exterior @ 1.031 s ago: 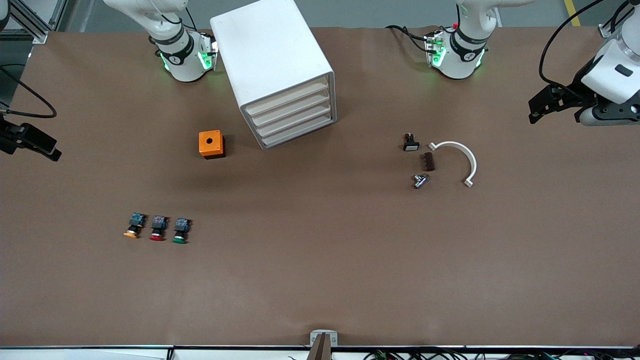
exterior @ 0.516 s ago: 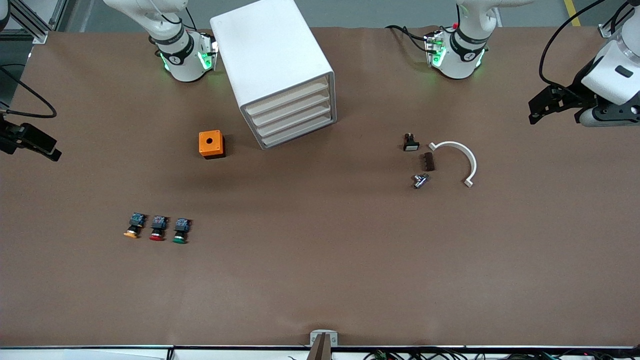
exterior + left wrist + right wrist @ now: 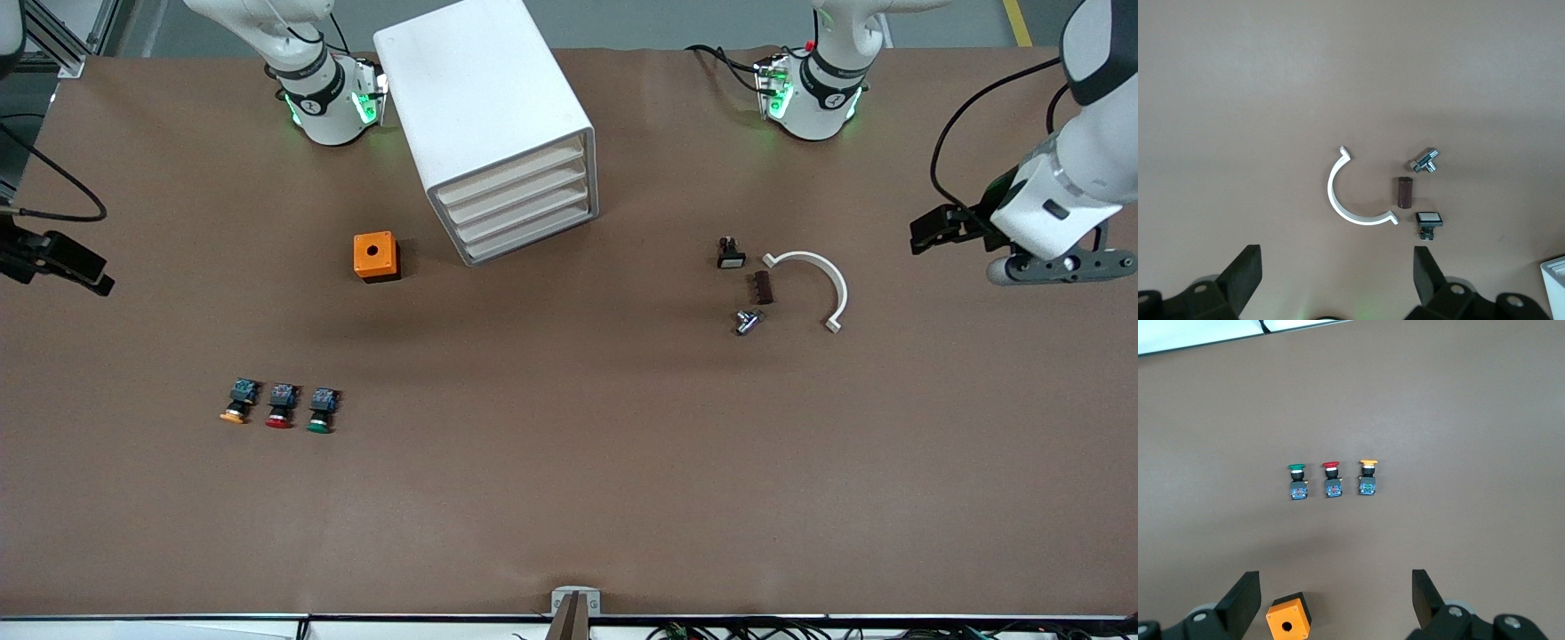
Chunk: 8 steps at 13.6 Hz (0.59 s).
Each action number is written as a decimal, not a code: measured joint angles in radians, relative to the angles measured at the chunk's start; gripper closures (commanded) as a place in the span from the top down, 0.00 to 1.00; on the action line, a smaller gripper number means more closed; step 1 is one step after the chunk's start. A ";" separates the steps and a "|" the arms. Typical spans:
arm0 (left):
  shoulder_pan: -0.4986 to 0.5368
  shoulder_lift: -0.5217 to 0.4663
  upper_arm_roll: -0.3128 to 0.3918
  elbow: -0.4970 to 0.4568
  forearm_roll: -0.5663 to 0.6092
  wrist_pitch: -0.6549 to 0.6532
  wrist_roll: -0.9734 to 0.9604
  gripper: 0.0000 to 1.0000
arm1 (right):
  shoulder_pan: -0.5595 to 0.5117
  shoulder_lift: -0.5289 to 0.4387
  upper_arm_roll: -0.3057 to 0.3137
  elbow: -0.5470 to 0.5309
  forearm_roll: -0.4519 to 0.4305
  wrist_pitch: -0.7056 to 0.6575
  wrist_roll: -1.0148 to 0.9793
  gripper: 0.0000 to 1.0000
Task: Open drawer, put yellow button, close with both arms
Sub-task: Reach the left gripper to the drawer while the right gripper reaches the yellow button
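Observation:
The white cabinet (image 3: pixel 484 107) stands between the arm bases, with the top drawer (image 3: pixel 511 172) shut like the three below it. The yellow button (image 3: pixel 236 407) lies on the table toward the right arm's end, beside the red button (image 3: pixel 280 408) and the green button (image 3: pixel 320 412). It also shows in the right wrist view (image 3: pixel 1368 478). My right gripper (image 3: pixel 89 274) hangs open and empty over the table's edge at the right arm's end, its jaws wide in the right wrist view (image 3: pixel 1335 597). My left gripper (image 3: pixel 929 233) hangs open and empty over the left arm's end (image 3: pixel 1336 275).
An orange box (image 3: pixel 375 256) with a hole in its top sits beside the cabinet. A white curved bracket (image 3: pixel 822 284), a brown block (image 3: pixel 762 287), a small black switch (image 3: pixel 730 254) and a metal fitting (image 3: pixel 747 321) lie toward the left arm's end.
The left arm has swung and its gripper has shifted a little toward the white bracket. The right gripper has barely shifted. Nothing on the table has moved.

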<state>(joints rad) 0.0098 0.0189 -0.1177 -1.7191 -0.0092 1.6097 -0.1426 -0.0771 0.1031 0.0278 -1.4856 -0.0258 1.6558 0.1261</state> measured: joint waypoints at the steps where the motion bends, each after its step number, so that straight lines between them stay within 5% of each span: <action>1: -0.003 0.017 -0.004 0.004 -0.004 0.001 -0.014 1.00 | -0.002 0.024 0.000 -0.002 0.000 0.011 0.000 1.00; 5: -0.068 0.077 -0.014 0.026 -0.029 -0.005 -0.153 1.00 | -0.010 0.137 -0.001 -0.003 0.000 0.064 0.000 1.00; 8: -0.227 0.173 -0.025 0.061 -0.034 -0.011 -0.490 1.00 | -0.020 0.200 -0.001 -0.004 0.000 0.072 0.000 1.00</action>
<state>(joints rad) -0.2171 0.1919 -0.1424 -1.6583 -0.0430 1.5987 -0.6330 -0.0968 0.3035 0.0265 -1.4898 -0.0255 1.7277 0.1258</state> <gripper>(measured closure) 0.000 0.000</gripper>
